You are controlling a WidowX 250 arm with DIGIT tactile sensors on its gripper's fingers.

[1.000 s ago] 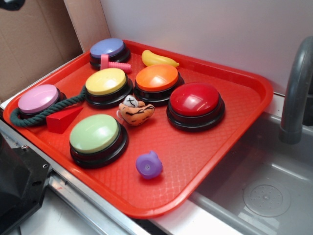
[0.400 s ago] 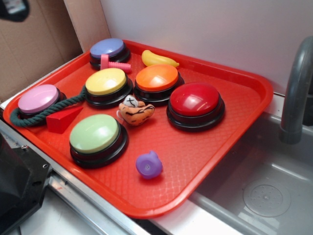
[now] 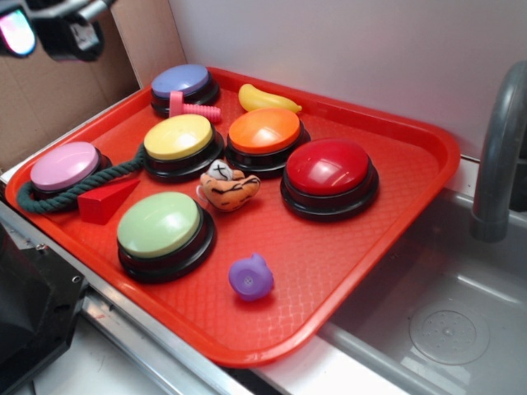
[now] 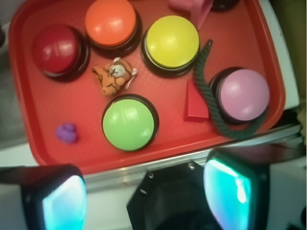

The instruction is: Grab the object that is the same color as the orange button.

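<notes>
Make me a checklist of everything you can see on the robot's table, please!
Surface: red tray, beside a sink.
Job's things: orange striped plush toy lying in front of the orange button, untouched.
Clutter: yellow, red, green, pink and purple buttons; banana; red wedge; green rope; purple toy; pink bolt.
Grippers: tool open, high off the tray's near edge.
Cables: nothing seen.
Surroundings: grey faucet, cardboard, white wall.

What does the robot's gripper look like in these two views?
The gripper has two black fingers with glossy teal-cyan translucent pads on their inner faces. In the exterior view it appears at the top left as dark housing with a grey part and one cyan-pink glowing pad. No cables or markings are legible.
</notes>
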